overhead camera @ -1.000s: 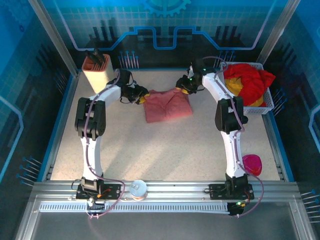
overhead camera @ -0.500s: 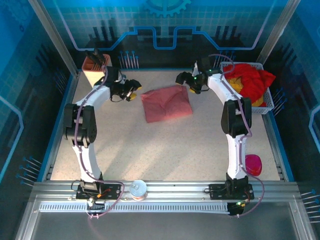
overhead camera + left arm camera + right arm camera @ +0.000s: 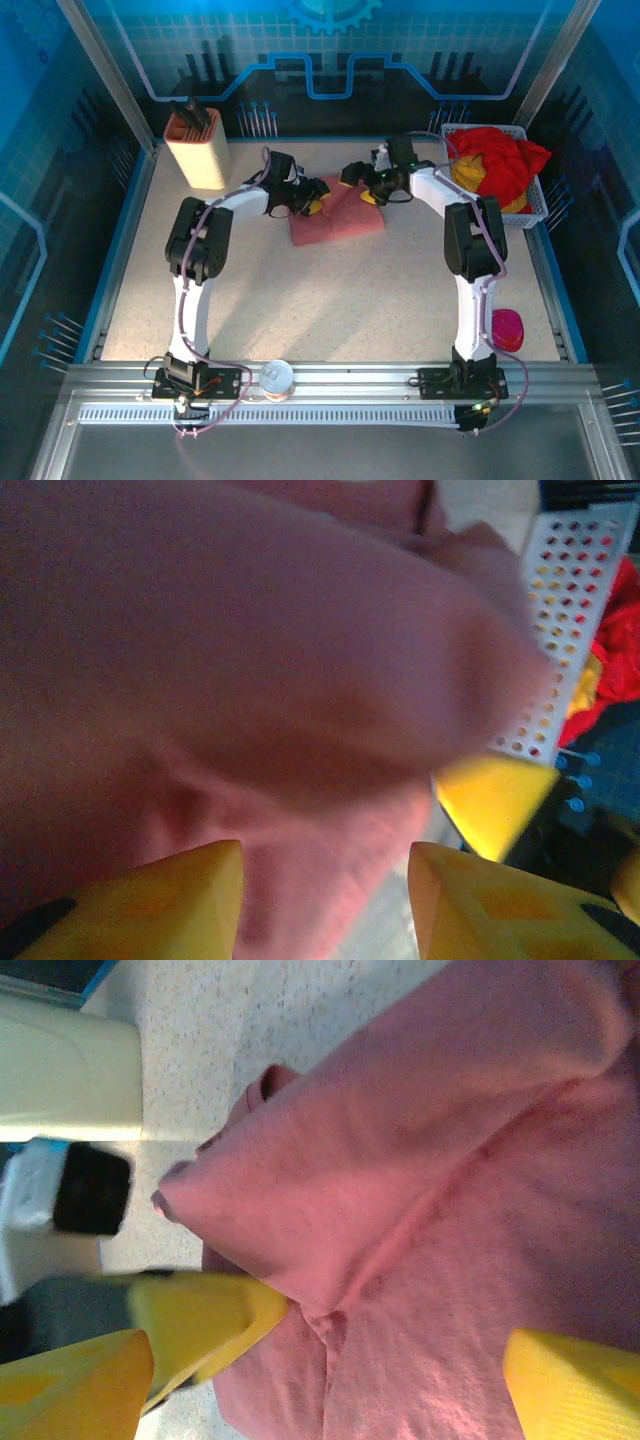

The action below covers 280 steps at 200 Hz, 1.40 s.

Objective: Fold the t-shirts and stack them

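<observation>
I see a pale speckled table (image 3: 330, 300) with a blue rim. A pink shirt (image 3: 340, 222) lies folded on it, toward the far middle. A white mesh basket (image 3: 537, 207) stands in the far right corner, and a beige holder (image 3: 197, 155) stands upright at the far left. A small magenta thing (image 3: 505, 328) sits by the right edge, well apart from the rest.
</observation>
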Motion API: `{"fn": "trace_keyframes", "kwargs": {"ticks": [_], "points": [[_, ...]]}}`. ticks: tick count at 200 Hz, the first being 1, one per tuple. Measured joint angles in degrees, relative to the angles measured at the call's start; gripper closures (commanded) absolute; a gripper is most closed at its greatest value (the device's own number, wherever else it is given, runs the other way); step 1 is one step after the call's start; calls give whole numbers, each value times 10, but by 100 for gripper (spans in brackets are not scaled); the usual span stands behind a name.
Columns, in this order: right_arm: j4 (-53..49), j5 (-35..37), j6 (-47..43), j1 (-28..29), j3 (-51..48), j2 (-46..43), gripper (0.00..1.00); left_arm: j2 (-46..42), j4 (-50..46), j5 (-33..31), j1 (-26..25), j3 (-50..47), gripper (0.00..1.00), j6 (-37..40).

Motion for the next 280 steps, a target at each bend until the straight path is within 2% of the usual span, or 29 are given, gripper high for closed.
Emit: {"fn": "trace_keyframes", "kwargs": {"ticks": [37, 105, 155, 195, 236, 280], "points": [[45, 0, 8, 4, -73, 0, 9, 33, 34, 0, 20, 18, 52, -32], [101, 7, 2, 1, -136, -33, 9, 35, 68, 3, 101, -4, 54, -85], [78, 24, 7, 1, -135, -78, 6, 12, 42, -10, 100, -23, 54, -83], [103, 13, 31, 1, -54, -75, 5, -41, 3, -23, 81, -25, 53, -70], [205, -28, 103, 2, 59, 37, 6, -50, -17, -44, 40, -20, 54, -53], [258, -68, 170, 15, 191, 225, 5, 16, -59, -64, 21, 23, 54, -33]]}}
